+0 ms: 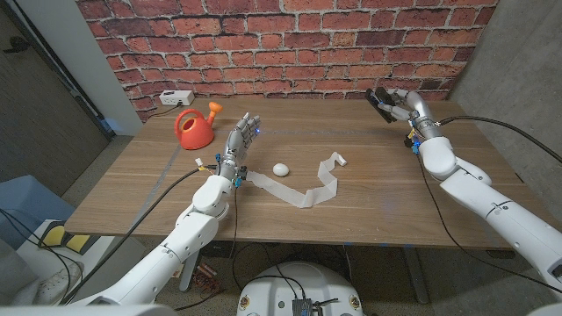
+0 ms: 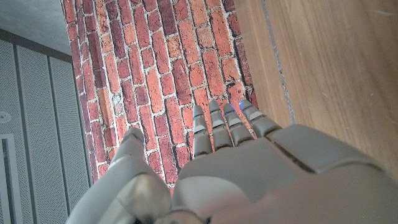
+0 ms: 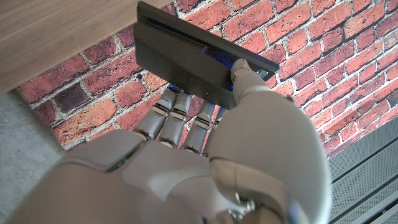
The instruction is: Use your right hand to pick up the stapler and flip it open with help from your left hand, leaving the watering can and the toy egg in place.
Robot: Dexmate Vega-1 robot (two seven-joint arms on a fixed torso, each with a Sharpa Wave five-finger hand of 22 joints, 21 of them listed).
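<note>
Two smooth white robot arms (image 1: 492, 206) with rounded shells. Each ends in a grey metal hand, the left hand (image 1: 241, 140) and the right hand (image 1: 409, 107), with jointed fingers (image 2: 214, 127). Black cables (image 1: 149, 215) run along both arms; small blue and yellow fittings sit at the wrists.

Your stapler (image 1: 384, 102) is a dark, flat-sided bar, gripped in the right hand (image 1: 406, 107) above the far right part of the table; in the right wrist view (image 3: 199, 56) it sits tilted, a thumb pressed on its top face and fingers curled beneath. The orange watering can (image 1: 195, 128) stands upright at the far left, spout pointing right. The white toy egg (image 1: 281, 168) lies mid-table, well apart from both.
</note>
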